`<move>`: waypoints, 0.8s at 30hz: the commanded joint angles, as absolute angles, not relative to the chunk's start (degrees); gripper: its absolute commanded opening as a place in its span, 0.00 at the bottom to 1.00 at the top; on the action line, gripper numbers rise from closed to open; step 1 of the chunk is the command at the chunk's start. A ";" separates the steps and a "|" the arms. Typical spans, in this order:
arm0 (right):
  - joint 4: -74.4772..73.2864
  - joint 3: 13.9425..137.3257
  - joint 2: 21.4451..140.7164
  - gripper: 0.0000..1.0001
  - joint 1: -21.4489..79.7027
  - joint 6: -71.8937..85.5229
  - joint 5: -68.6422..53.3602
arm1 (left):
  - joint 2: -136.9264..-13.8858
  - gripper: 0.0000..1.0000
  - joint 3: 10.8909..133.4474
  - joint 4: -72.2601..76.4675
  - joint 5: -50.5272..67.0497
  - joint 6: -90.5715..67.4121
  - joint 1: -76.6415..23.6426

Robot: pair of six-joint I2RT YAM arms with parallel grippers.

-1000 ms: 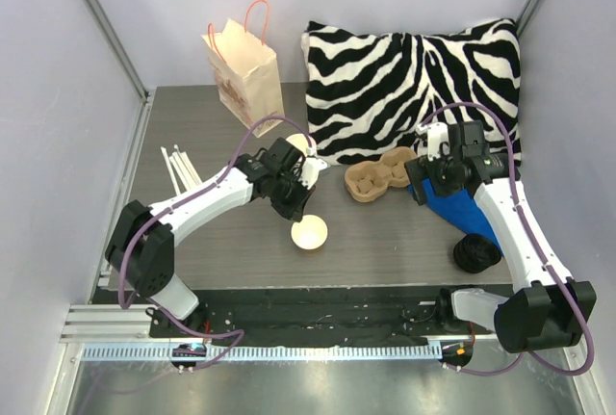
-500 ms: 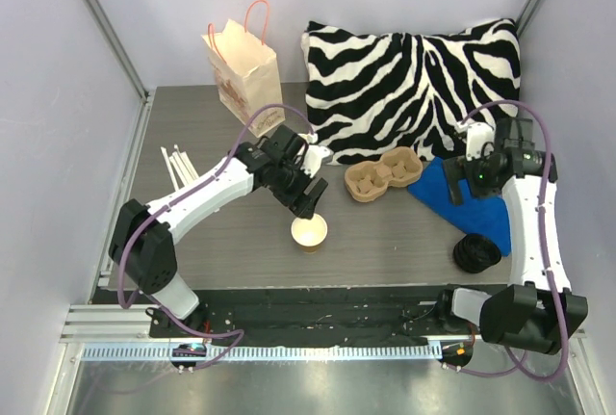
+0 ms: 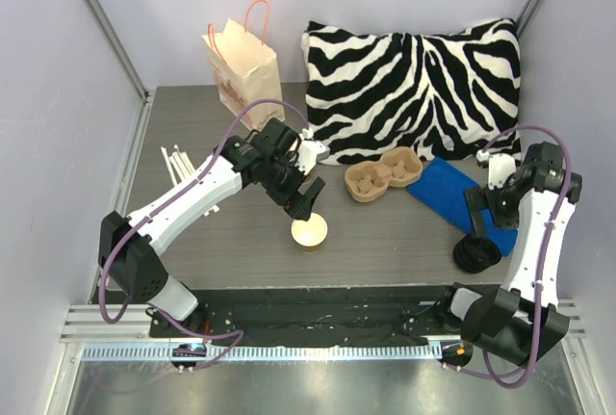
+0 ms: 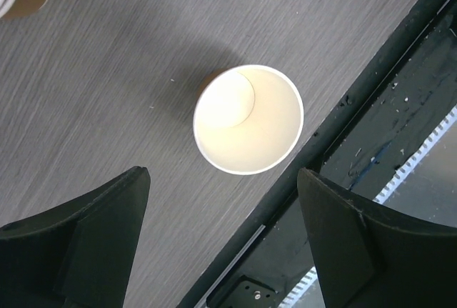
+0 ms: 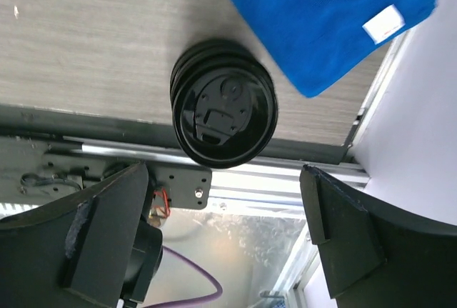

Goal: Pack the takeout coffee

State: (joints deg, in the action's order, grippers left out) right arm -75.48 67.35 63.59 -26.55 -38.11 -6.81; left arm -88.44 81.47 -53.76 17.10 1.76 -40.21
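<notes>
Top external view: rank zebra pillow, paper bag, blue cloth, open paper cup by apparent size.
1. zebra pillow, clearly largest.
2. paper bag and blue cloth: these look alike, and the cloth is partly hidden, so they are not ranked.
3. open paper cup, smallest.

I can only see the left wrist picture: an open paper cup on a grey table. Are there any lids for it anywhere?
Observer: Yes. A stack of black lids sits near the table's front right edge, below the right gripper.
Operator: Is that gripper holding one?
Observer: No. Its fingers are spread wide with nothing between them, above the stack.
</notes>
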 commanded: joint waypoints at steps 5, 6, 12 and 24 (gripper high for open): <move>-83.67 63.02 64.68 0.91 -35.14 -46.92 -8.96 | -86.22 0.89 84.37 -57.30 19.42 2.37 -40.08; -83.93 62.93 64.86 0.91 -36.29 -47.63 -9.23 | -86.39 0.89 84.64 -57.57 19.42 2.55 -40.08; -82.19 61.96 69.07 0.80 -46.48 -52.03 -9.75 | -87.45 0.89 85.25 -57.74 20.47 2.29 -40.08; -73.13 60.12 74.18 0.65 -49.57 -43.69 -13.10 | -89.38 0.88 86.49 -58.09 20.74 1.85 -40.08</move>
